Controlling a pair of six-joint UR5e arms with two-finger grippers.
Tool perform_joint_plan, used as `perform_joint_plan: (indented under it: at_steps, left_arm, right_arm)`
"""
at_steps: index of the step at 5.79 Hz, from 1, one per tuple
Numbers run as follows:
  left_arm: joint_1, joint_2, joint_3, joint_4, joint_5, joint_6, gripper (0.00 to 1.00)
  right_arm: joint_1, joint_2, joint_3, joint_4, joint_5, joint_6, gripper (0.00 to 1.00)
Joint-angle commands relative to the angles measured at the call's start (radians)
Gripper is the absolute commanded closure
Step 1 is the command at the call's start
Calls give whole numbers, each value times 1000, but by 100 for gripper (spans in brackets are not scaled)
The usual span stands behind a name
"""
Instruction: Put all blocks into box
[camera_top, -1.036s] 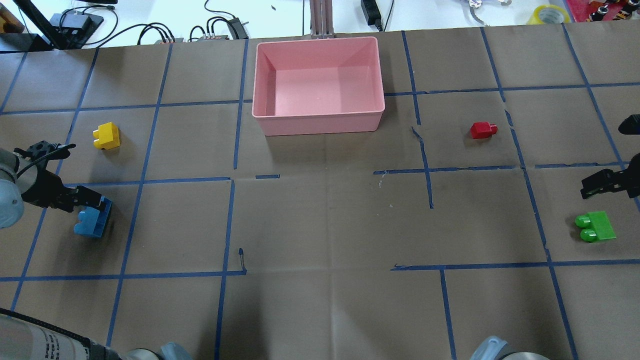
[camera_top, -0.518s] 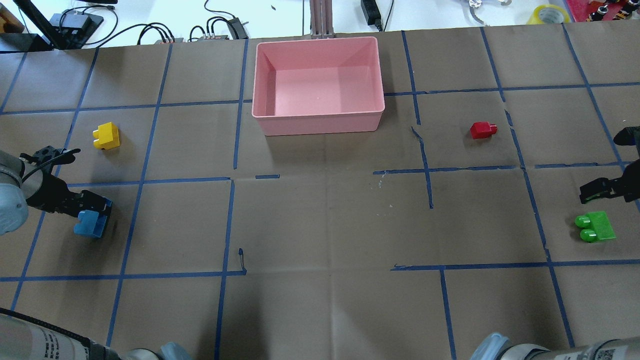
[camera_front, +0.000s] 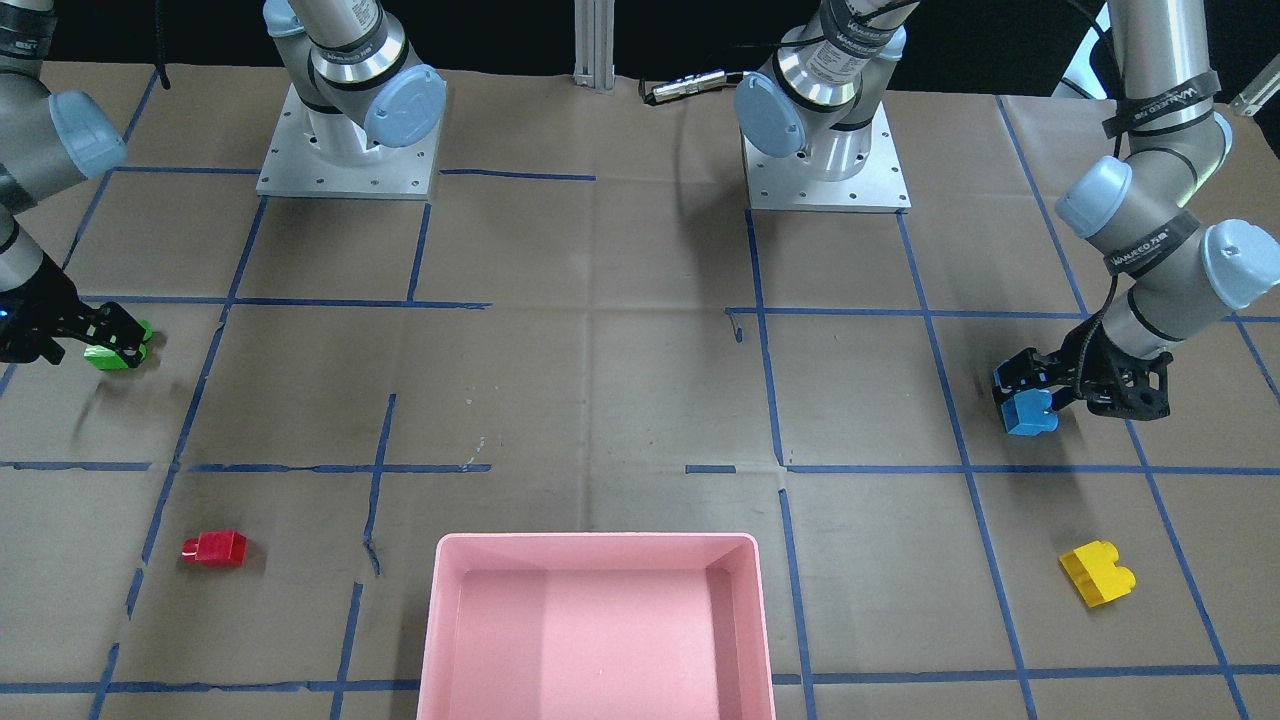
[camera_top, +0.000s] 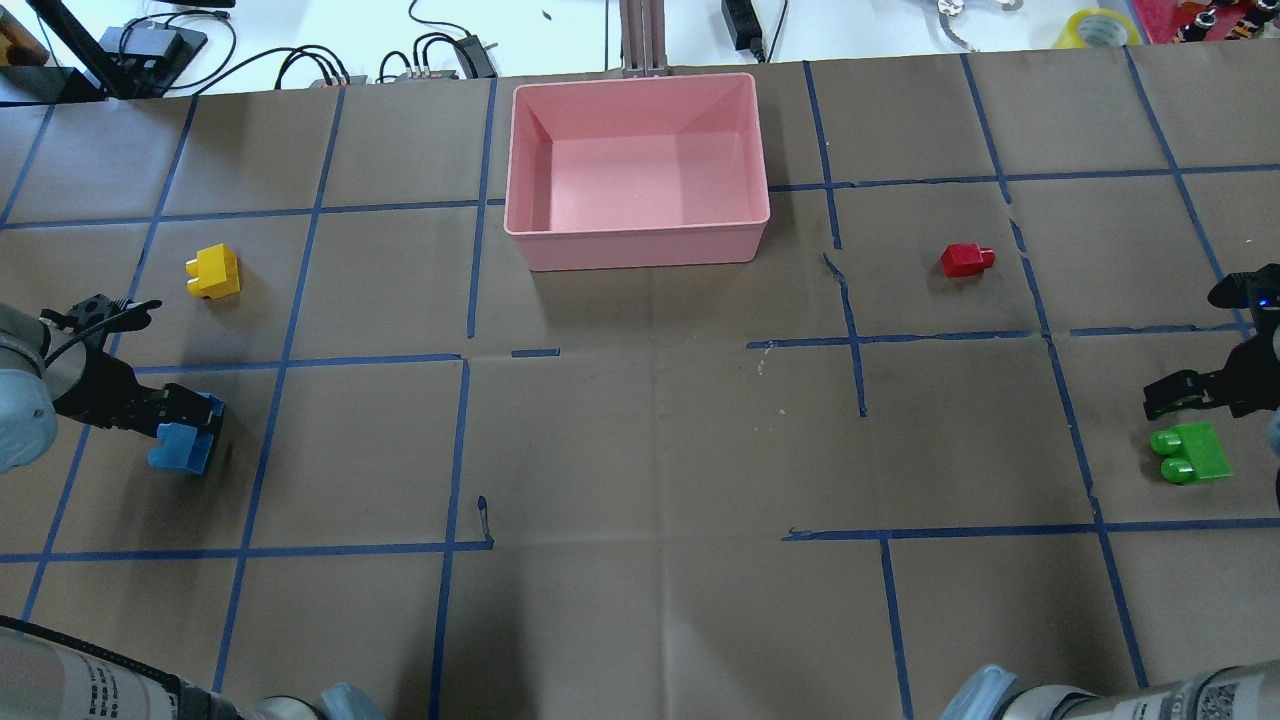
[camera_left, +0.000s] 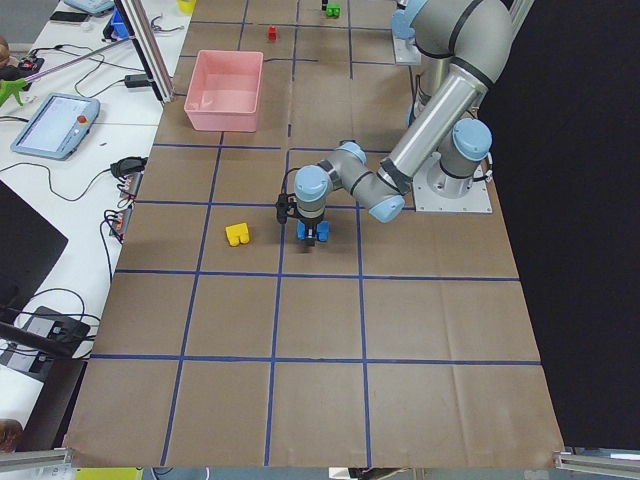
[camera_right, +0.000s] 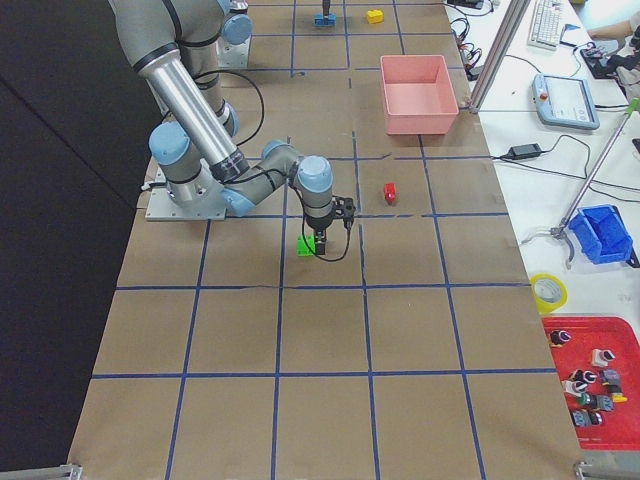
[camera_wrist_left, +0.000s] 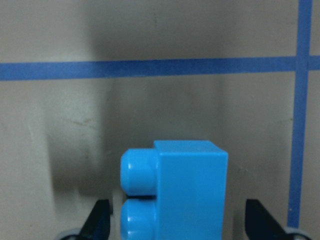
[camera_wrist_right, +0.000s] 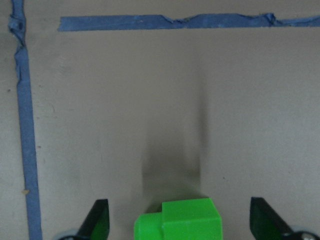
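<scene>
Since a second ago the left gripper (camera_top: 190, 414) has stayed almost still around the blue block (camera_top: 178, 452) and the right gripper (camera_top: 1172, 393) has sunk toward the green block (camera_top: 1192, 455). The yellow block (camera_top: 213, 272), the red block (camera_top: 966, 260) and the empty box (camera_top: 636, 255) have not stirred. The front-facing view agrees: each arm is bent over the brick on its own side, and the box sits midway between them at the near edge of that view, well apart from both. The side views add little (the bricks are too small there). In the left wrist view the blue block lies between the parted fingers (camera_wrist_left: 98, 220). Its studs face one finger and its flat base the other, and its long axis runs across the closing line, so the jaws would likely pinch its short width. A sliver of paper shows on each side, so nothing is clamped yet. In the right wrist view the jaws stand wide apart with the green block centred between them at the bottom edge. Probably a further descent is needed before closing.
</scene>
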Motion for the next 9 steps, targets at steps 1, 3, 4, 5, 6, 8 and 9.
perform_joint_plan:
  at_steps: [1,3,4,5,6,8,9]
  left_arm:
    - [0,-12,10,2,2,2,9]
    - [0,-22,16,2,-1,0,13]
    - [0,-20,18,2,-3,0,23]
    - [0,-18,18,2,-2,3,42]
    - [0,-20,16,0,-2,5,55]
    - [-3,-2,18,0,-2,5,68]
    - [-7,17,36,-1,-6,-1,68]
  right_arm:
    - [0,6,5,0,-8,-6,2]
    - [-2,8,5,4,-21,-7,2]
    - [-2,10,5,4,-29,-7,2]
    - [-3,28,5,1,-29,-7,2]
    - [-3,39,4,0,-29,-7,2]
    - [-3,33,4,3,-32,-7,10]
    - [-3,31,2,4,-32,-7,27]
